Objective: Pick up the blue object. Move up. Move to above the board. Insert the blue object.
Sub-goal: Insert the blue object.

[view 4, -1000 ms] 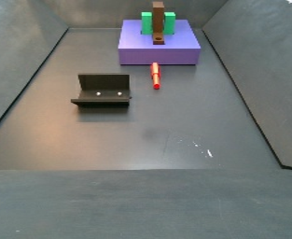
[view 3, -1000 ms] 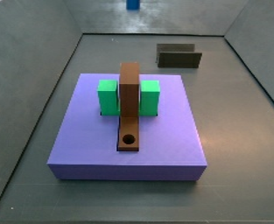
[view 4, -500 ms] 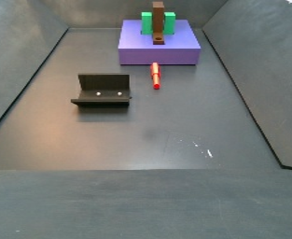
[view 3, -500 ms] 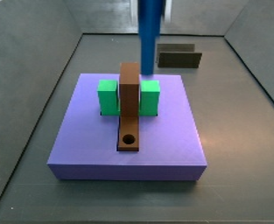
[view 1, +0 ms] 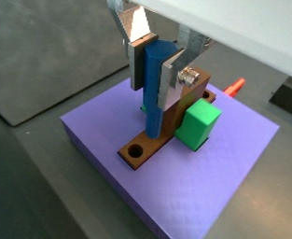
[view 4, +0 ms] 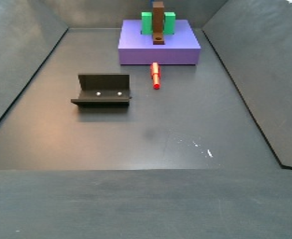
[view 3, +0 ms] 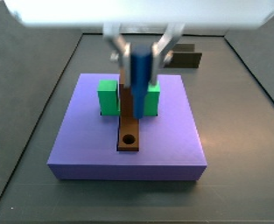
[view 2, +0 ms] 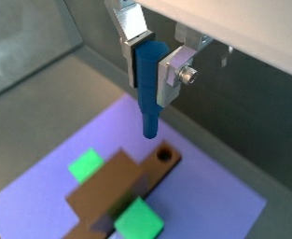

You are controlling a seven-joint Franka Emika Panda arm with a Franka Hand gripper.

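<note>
One blue peg [view 2: 148,89] hangs upright, clamped between the fingers [view 2: 173,70] of the hand [view 2: 152,58], so its tip faces the board [view 2: 117,187]. The hole [view 2: 163,154] lies just beyond the tip, toward 5 o'clock.

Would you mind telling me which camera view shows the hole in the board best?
A wrist view shows the hole best: the blue object, held upright in the gripper, hangs just above it. The other wrist view and a side view show it unobstructed too. In the remaining side view the board is too small.
</note>
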